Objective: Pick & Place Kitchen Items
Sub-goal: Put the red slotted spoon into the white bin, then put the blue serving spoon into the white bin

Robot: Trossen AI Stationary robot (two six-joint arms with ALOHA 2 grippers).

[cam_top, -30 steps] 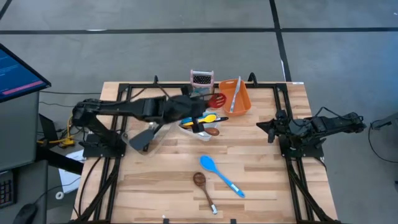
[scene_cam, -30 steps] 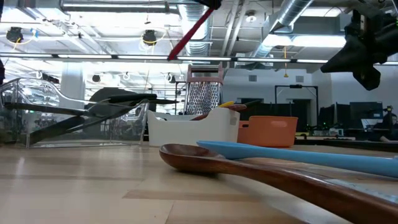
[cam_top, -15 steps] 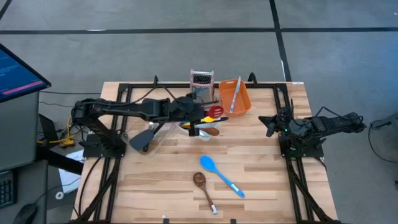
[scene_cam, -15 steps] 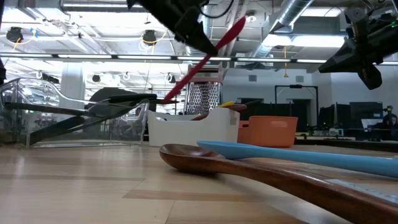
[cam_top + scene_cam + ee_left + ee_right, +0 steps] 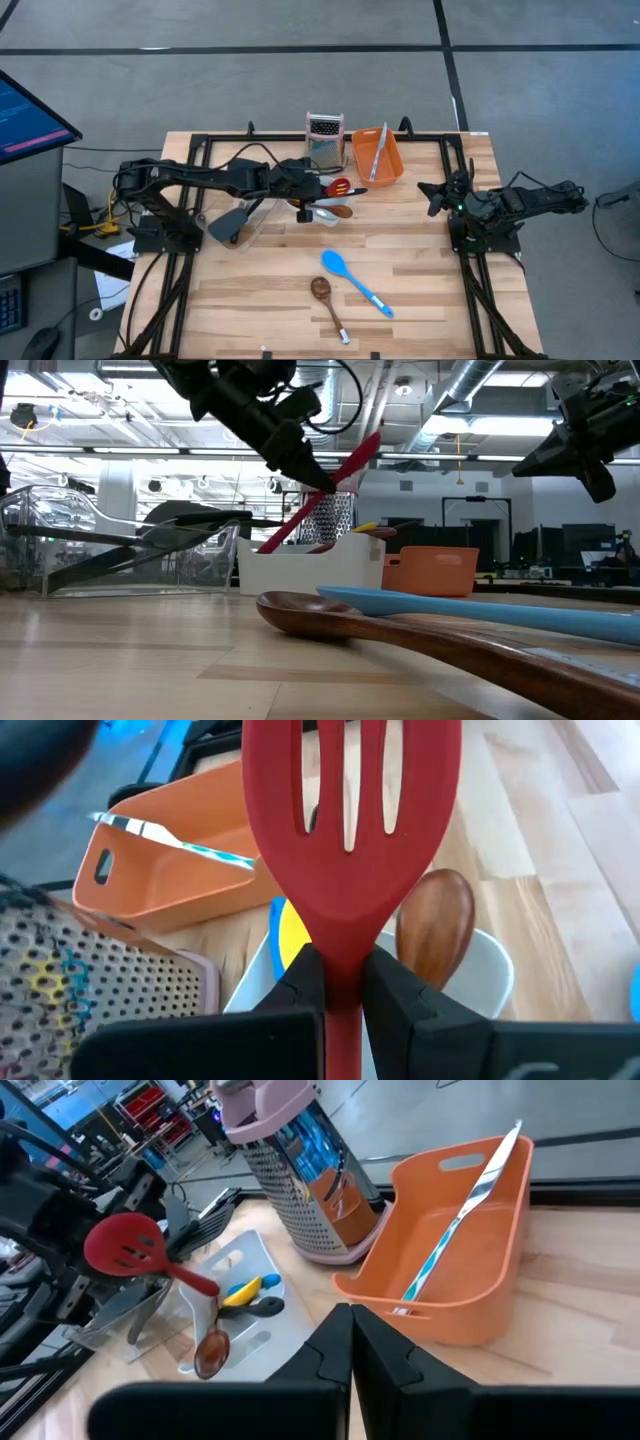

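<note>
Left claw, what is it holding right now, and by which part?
The left claw is shut on the red slotted turner, gripping its handle just below the head, over the white tub. The right claw is shut and holds nothing.

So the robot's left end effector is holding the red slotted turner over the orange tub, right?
Not quite. The left end effector does hold the red slotted turner, but over the white tub, not the orange tub. The high view shows it.

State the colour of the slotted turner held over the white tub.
Red. The slotted turner shows best in the left wrist view, above the white tub.
</note>
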